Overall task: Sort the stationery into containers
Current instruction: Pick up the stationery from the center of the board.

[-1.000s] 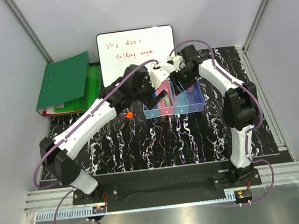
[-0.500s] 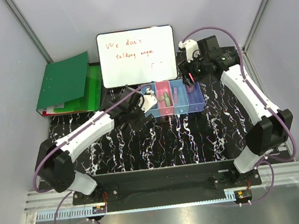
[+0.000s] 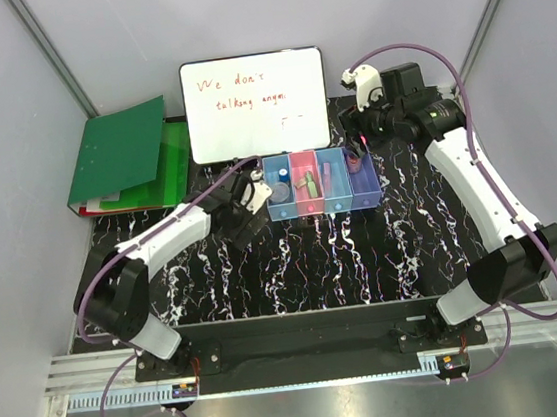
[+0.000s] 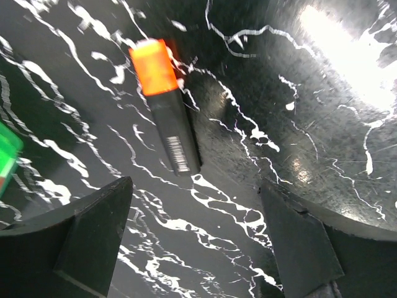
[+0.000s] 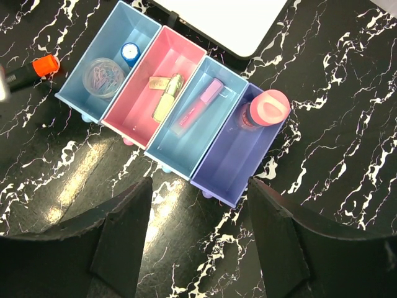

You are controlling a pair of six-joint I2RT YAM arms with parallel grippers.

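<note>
The left arm is reaching low toward the left end of the row of bins, with the left gripper hovering just beside that end, jaws spread wide and empty. The right arm is arching behind the row's right end, the right gripper facing down, jaws parted, gripping nothing.

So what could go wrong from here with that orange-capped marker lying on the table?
1. The orange-capped marker lies flat and slanted ahead of the open left pincer, not between its tips. Closing now might miss it or roll it away.
2. It sits close to the end of the bins, so the left pincer may bump the row while reaching for it.
</note>
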